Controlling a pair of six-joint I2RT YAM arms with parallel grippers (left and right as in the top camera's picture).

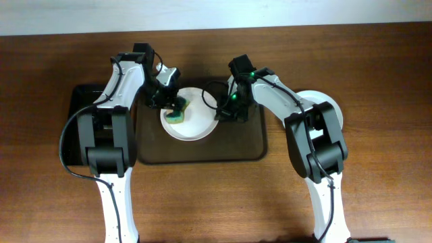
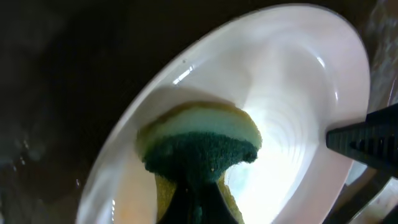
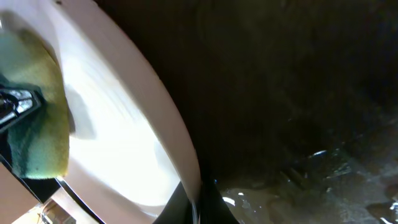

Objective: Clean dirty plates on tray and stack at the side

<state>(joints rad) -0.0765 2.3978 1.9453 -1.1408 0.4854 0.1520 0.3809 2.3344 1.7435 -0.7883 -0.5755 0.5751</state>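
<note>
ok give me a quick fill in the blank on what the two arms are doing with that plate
1. The left gripper is shut on a yellow and green ____.
2. The sponge presses on a white plate that sits on the dark-brown ____.
3. The right gripper is shut on that plate's ____.
4. A second white plate lies beyond the tray's ____ end, partly under the right arm.

Missing words: sponge; tray; rim; right

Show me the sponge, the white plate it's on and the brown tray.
sponge (image 2: 199, 152), left wrist view, on its green scouring side.
white plate (image 1: 197, 125), overhead view, on its bare inner surface.
brown tray (image 1: 236, 145), overhead view, on its bare floor.
</note>
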